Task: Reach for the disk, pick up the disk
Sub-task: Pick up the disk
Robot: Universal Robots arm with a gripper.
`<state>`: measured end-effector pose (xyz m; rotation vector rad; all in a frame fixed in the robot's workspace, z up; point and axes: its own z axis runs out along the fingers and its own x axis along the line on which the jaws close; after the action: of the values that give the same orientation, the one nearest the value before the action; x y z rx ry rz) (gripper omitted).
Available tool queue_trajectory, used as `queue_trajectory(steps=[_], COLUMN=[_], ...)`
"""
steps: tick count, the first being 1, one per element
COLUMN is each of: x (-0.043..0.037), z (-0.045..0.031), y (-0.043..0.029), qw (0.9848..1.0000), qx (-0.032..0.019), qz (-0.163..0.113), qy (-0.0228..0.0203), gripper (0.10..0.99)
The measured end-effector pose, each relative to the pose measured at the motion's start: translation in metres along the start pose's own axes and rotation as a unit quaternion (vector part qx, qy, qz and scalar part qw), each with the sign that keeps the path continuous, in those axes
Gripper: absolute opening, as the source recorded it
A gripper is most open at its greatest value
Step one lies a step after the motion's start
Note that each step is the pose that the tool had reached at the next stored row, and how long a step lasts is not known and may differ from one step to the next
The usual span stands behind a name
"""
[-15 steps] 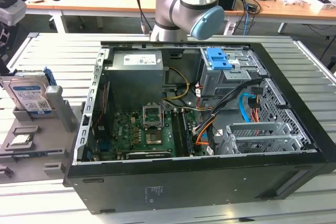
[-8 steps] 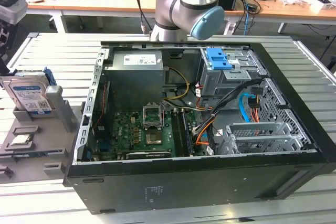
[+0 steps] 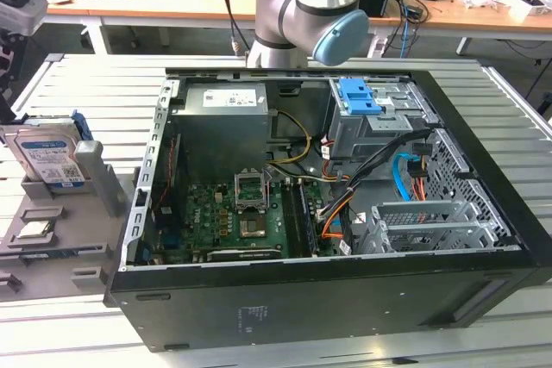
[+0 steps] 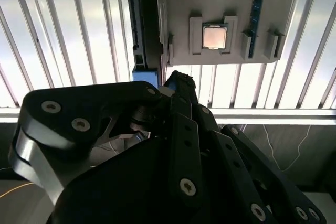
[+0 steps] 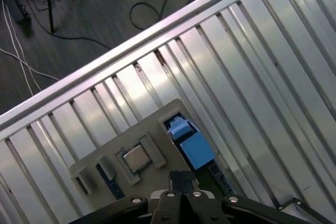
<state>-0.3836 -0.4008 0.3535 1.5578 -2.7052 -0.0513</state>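
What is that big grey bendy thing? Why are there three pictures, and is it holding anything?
The grey bendy thing is a robot arm. One picture comes from a camera standing off to the side. It shows an opened computer on a table made of metal slats. The other two pictures come from cameras riding near the arm's wrist, so you see its black gripper up close. At the exterior view's left, a grey holder keeps the disk standing on its edge. The disk is a metal box with a blue-and-white label. A small square chip lies flat on the holder in front of it. The disk sits in the holder, and the gripper is not touching it.
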Motion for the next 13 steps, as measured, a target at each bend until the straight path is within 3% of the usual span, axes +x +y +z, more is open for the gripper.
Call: queue_trajectory(steps=[7,13], x=[0.0000,0.0000], z=[0.0000,0.0000], y=[0.0000,0.0000], qw=[0.9994,0.9974], qx=[0.0000,0.0000], qz=[-0.035,-0.072], qy=[0.0014,0.0027], gripper=[0.106,0.106])
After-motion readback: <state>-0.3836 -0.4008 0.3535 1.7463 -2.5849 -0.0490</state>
